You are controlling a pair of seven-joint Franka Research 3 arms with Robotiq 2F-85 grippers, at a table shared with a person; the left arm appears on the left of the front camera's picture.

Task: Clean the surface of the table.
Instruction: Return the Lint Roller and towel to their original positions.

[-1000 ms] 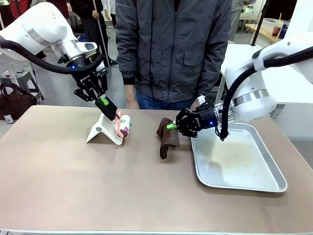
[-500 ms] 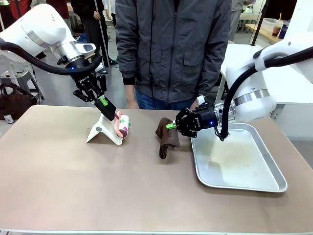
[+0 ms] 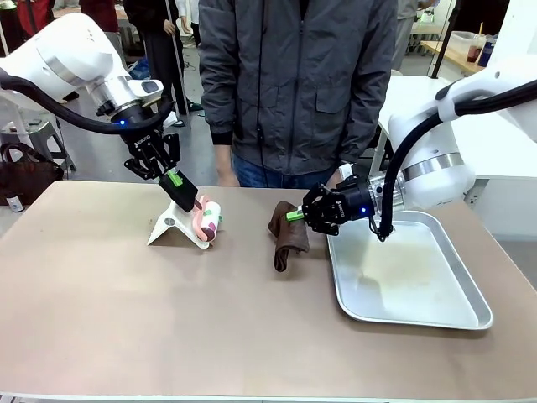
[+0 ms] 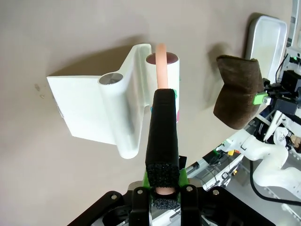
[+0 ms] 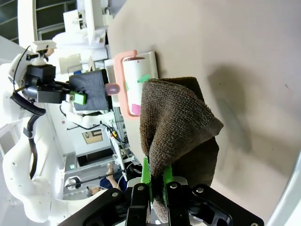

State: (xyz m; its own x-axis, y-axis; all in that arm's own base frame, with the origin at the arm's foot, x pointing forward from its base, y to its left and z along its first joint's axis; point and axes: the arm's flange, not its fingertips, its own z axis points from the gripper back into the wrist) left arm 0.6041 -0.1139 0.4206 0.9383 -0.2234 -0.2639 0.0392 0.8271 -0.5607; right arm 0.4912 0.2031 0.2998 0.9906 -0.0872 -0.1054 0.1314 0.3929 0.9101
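Table (image 3: 168,319): a wide taupe-brown top with a thin pale edge is seen spanning the front view; the stand and tray are borne by it.
Left gripper (image 3: 195,205): the jaws are clamped on the pink handle of a lint roller (image 3: 209,218); the handle is seen pinched between the black-sleeved fingers (image 4: 162,136) in the left wrist view.
Lint roller: a white roll with pink and green marks is seen at the far left-centre of the table, just beside the white stand.
White stand (image 3: 174,225): an angled white holder is seen resting on the table, with a round hole in its sloping face; whether the roller touches it cannot be told.
Right gripper (image 3: 295,216): the jaws are closed on a brown cloth (image 3: 288,238), a fold of which is seen nipped between the green pads (image 5: 146,176) in the right wrist view.
Brown cloth: its upper part is held up, while its lower end hangs above the table, near the middle.
Metal tray (image 3: 470,290): a shallow silver tray is seen on the right part of the table, just beside the cloth.
Person (image 3: 298,84): a figure in a dark grey jacket is seen standing at the far edge.
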